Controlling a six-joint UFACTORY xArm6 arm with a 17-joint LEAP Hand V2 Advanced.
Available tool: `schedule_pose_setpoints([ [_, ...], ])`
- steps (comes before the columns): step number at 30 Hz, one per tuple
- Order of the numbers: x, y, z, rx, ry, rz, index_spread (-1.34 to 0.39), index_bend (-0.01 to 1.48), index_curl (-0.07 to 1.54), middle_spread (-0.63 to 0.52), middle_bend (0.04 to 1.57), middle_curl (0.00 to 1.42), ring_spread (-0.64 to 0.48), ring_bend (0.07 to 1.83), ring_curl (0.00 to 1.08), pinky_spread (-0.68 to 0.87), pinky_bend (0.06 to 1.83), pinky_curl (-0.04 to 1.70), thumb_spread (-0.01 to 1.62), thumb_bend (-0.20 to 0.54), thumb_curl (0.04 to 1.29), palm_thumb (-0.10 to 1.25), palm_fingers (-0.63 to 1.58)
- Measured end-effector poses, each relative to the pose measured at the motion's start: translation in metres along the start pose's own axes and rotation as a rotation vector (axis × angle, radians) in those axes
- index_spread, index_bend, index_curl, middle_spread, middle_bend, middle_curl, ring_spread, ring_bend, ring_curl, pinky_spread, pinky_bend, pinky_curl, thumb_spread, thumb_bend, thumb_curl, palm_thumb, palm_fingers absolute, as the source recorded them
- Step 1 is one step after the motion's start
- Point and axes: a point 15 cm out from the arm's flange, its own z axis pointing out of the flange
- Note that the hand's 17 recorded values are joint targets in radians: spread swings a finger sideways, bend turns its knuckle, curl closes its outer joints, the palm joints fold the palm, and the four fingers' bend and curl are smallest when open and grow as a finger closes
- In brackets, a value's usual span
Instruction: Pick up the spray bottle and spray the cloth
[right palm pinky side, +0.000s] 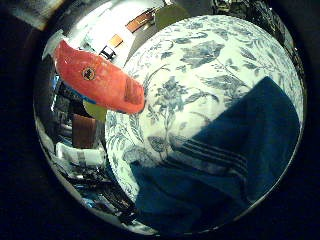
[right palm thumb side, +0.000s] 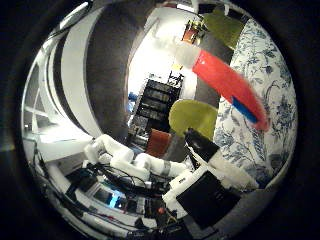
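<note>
The red spray bottle (right palm pinky side: 100, 80) stands close to my palm, on the table, with its white spray head (right palm thumb side: 175, 47) at one end and a blue label on its side. My right hand (right palm thumb side: 215, 165) shows white and black finger parts beside the bottle's base and is open, not gripping it. The dark blue cloth (right palm pinky side: 235, 165), with a band of stripes, lies rumpled on the floral tablecloth (right palm pinky side: 200, 65) below the hand.
The round table with the blue-and-white floral cover ends close to the bottle. Beyond its edge stand yellow-green chairs (right palm thumb side: 192, 117), a brown chair (right palm thumb side: 159, 142) and a black shelf unit (right palm thumb side: 155, 102). The white arm (right palm thumb side: 125, 160) reaches in behind the hand.
</note>
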Motion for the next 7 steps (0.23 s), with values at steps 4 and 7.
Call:
schedule_pose_setpoints([
  [4,-0.009,0.009,-0.013,-0.008,-0.029,0.004,-0.23,0.16,0.33,0.09,0.31,0.34,0.19,0.4,0.25,0.45,0.42,0.37,1.01,-0.024,0.47,0.75,0.14],
  [7,-0.012,0.014,-0.031,0.006,-0.03,0.011,-0.23,0.16,0.32,0.1,0.3,0.34,0.2,0.38,0.25,0.45,0.42,0.36,1.01,-0.024,0.47,0.75,0.15],
])
